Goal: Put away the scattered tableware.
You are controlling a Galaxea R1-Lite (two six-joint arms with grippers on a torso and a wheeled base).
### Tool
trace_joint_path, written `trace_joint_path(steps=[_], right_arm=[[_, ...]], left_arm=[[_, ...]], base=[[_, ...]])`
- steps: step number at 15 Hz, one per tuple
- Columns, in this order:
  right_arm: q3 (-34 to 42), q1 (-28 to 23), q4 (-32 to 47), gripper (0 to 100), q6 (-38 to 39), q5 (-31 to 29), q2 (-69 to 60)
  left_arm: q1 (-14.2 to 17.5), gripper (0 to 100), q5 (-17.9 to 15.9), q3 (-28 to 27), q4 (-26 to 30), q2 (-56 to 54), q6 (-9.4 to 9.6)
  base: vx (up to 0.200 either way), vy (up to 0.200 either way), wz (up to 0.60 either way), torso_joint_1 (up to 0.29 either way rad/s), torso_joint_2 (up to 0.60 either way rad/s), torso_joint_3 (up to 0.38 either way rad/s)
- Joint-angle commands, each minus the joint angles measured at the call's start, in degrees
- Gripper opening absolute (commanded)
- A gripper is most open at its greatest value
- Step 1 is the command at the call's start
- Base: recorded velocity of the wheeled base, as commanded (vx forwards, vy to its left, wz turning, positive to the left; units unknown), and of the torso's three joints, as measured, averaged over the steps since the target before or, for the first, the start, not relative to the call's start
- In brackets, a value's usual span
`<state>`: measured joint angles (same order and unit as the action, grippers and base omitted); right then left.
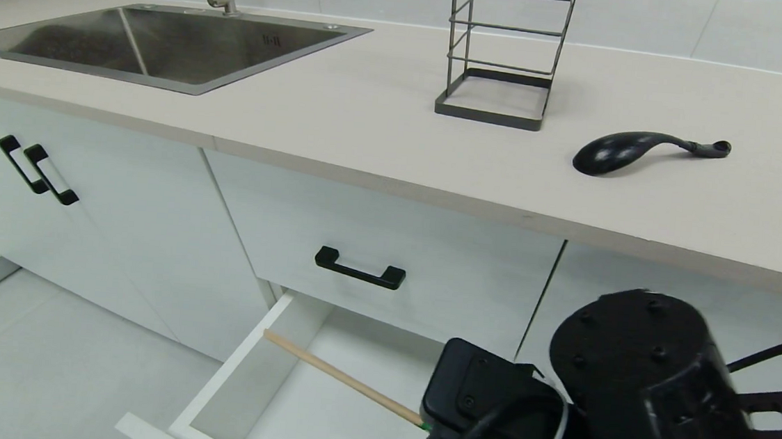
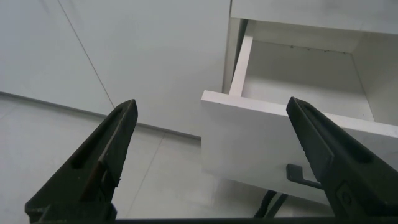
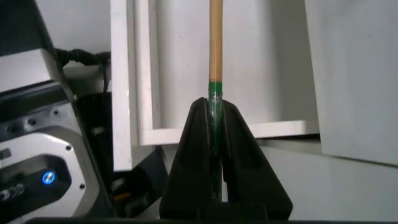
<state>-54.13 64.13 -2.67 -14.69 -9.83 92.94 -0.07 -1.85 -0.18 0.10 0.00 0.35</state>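
- Your right claw [image 3: 215,104] is clamped on the green end of a wooden chopstick [image 3: 216,37], low in front of the cabinets.
- Your left claw [image 2: 211,107] stands wide apart with nothing between its fingers, out in front of the open drawer [image 2: 249,143] and above the floor [image 2: 37,134].
- In the head view, the chopstick slants across the inside of the open drawer. Its far tip is near the drawer's left side wall, and you cannot tell whether it touches.
- A closed drawer front with a black handle [image 1: 359,267] sits directly above, covering the back part of the open drawer.
- On the tabletop [image 1: 342,125] a black ladle [image 1: 609,155] lies just right of a wire rack [image 1: 488,117]. The sink [image 1: 167,48] is well apart at the left.
- Your left wrist view gives you the open drawer's front panel from outside, with its dark pull [image 2: 301,176] below the rim.
- Your right wrist view gives you the claw fingers pressed together around the stick.
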Motion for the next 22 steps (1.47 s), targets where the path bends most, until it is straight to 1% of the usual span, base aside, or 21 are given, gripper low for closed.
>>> trace_joint_path(steps=[1, 3, 5, 8, 11, 15, 20, 22], right_arm=[[-3.79, 0.03, -1.46, 0, 1.33, -1.78, 8.4], [-7.49, 0.03, -1.46, 0, 2.47, -3.27, 12.26], [-8.89, 0.03, -1.46, 0, 3.88, -5.73, 15.16], [-9.86, 0.11, -1.11, 0, 8.36, -7.31, 18.15], [-13.2, 0.03, -0.76, 0, 11.7, -9.16, 20.97], [-16.63, 0.03, 4.43, 0, 12.4, -9.16, 23.07], [-18.03, -0.06, 4.43, 0, 12.4, -9.69, 25.89], [-18.82, -1.03, 4.34, 0, 12.4, -9.69, 26.77]], left_arm=[[-0.01, 100, 0.01, 0.01, -0.01, 0.0, 0.0], [-0.01, 100, 0.01, 0.01, -0.01, 0.0, 0.0], [-0.01, 100, 0.01, 0.01, -0.01, 0.0, 0.0], [-0.01, 100, 0.01, 0.01, -0.01, 0.0, 0.0], [-0.01, 100, 0.01, 0.01, -0.01, 0.0, 0.0], [-0.01, 100, 0.01, 0.09, -0.01, 0.0, 0.0], [-0.01, 100, 0.01, 0.01, -0.01, 0.0, 0.0], [-0.01, 100, 0.01, 0.01, -0.01, 0.0, 0.0]], base=[[0.0, 0.0, 0.0, 0.0, 0.0, 0.0], [0.0, 0.0, 0.0, 0.0, 0.0, 0.0], [0.0, 0.0, 0.0, 0.0, 0.0, 0.0], [0.0, 0.0, 0.0, 0.0, 0.0, 0.0], [0.0, 0.0, 0.0, 0.0, 0.0, 0.0], [0.0, 0.0, 0.0, 0.0, 0.0, 0.0], [0.0, 0.0, 0.0, 0.0, 0.0, 0.0], [0.0, 0.0, 0.0, 0.0, 0.0, 0.0]])
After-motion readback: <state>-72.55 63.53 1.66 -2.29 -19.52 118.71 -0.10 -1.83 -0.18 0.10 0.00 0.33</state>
